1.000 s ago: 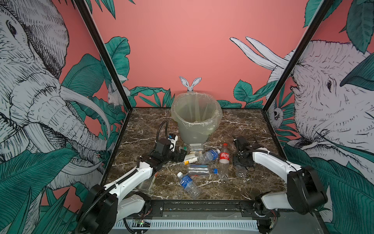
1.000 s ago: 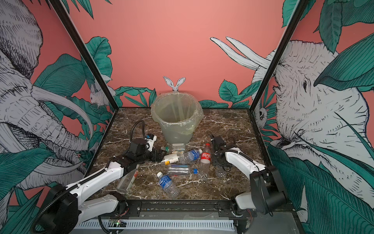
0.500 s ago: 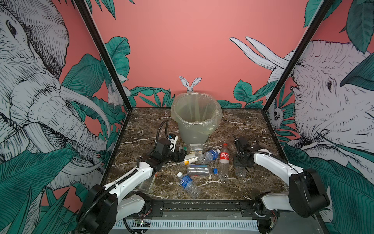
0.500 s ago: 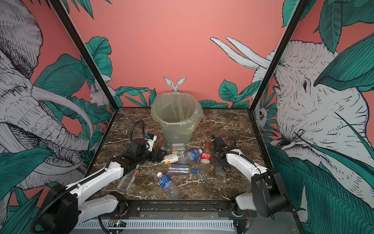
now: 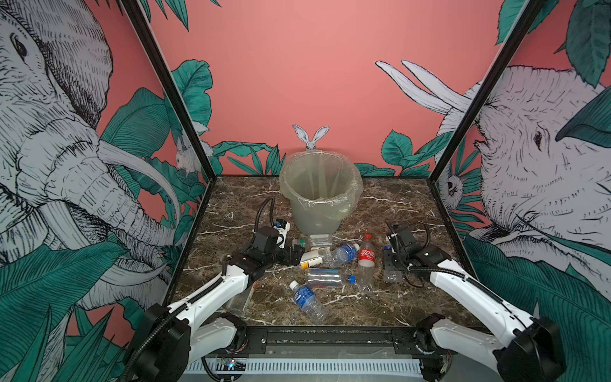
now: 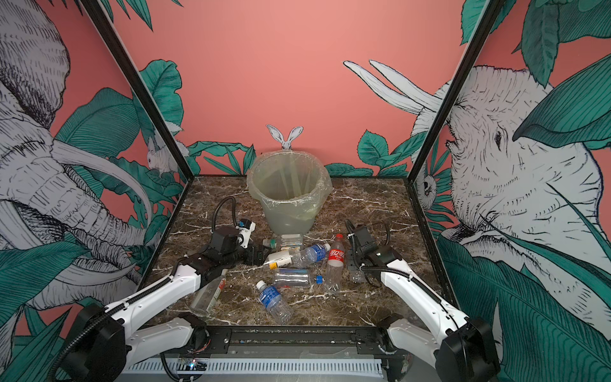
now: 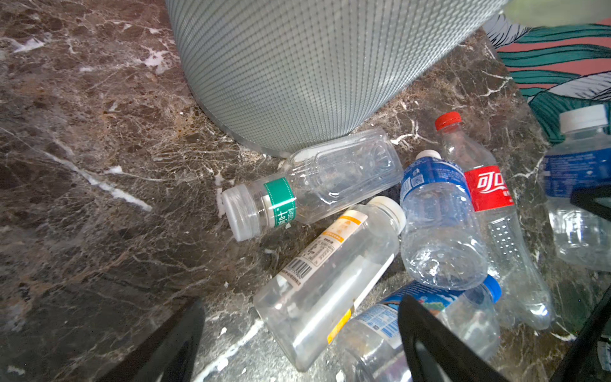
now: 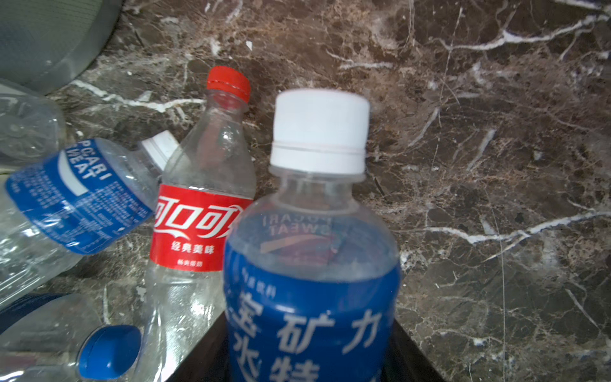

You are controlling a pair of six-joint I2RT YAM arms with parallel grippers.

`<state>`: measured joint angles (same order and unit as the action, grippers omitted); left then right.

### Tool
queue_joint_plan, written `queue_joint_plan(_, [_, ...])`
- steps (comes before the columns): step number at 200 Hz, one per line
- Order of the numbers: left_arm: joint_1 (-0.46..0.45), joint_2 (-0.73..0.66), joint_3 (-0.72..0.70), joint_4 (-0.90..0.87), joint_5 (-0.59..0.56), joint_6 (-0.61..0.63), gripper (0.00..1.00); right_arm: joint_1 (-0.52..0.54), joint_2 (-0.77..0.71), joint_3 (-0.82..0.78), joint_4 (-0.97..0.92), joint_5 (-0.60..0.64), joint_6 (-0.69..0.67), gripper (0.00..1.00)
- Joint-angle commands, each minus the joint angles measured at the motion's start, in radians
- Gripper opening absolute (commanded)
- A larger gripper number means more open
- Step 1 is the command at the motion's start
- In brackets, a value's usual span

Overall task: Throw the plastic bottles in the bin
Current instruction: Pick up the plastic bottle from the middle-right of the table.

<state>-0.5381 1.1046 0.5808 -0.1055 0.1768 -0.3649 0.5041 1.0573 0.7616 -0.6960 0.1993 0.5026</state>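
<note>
The bin (image 5: 319, 195), a grey-green bucket lined with a clear bag, stands at the back middle of the marble floor. Several plastic bottles lie in front of it. My right gripper (image 8: 310, 363) is shut on a blue-labelled bottle with a white cap (image 8: 314, 264), right of the red-labelled cola bottle (image 5: 367, 256). In a top view this held bottle (image 6: 357, 274) shows under the gripper (image 6: 355, 261). My left gripper (image 7: 301, 302) stands open over the base of a yellow-labelled bottle (image 7: 330, 274), beside a green-banded bottle (image 7: 314, 185) that touches the bin's foot (image 7: 297, 66).
More bottles lie in the pile: one with a blue cap (image 5: 327, 277), a blue-labelled one (image 5: 307, 299) nearer the front edge, and a clear one (image 6: 208, 292) under my left forearm. Printed walls close in the left, right and back sides.
The right gripper's jaws have closed in on the blue-labelled bottle. The left arm and the other bottles have not moved.
</note>
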Motion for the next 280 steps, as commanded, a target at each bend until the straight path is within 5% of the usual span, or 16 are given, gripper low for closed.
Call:
queue_joint_plan(1, [-0.006, -0.044, -0.012, -0.043, -0.012, 0.023, 0.93, 0.042, -0.060, 0.004, -0.012, 0.062, -0.010, 0.58])
queue_joint_plan(112, [-0.009, -0.094, -0.024, -0.138, -0.058, 0.035, 0.93, 0.226, -0.301, -0.030, 0.095, 0.089, -0.064, 0.58])
queue_joint_plan(191, [-0.010, -0.100, -0.027, -0.155, -0.075, 0.038, 0.93, 0.271, -0.292, 0.049, 0.117, 0.106, -0.099, 0.58])
queue_joint_plan(242, [-0.010, -0.108, -0.030, -0.158, -0.080, 0.044, 0.93, 0.272, -0.098, 0.358, 0.112, 0.111, -0.189, 0.57])
queue_joint_plan(280, [-0.010, -0.130, -0.047, -0.158, -0.088, 0.040, 0.93, 0.268, 0.284, 0.869, 0.061, 0.098, -0.265, 0.56])
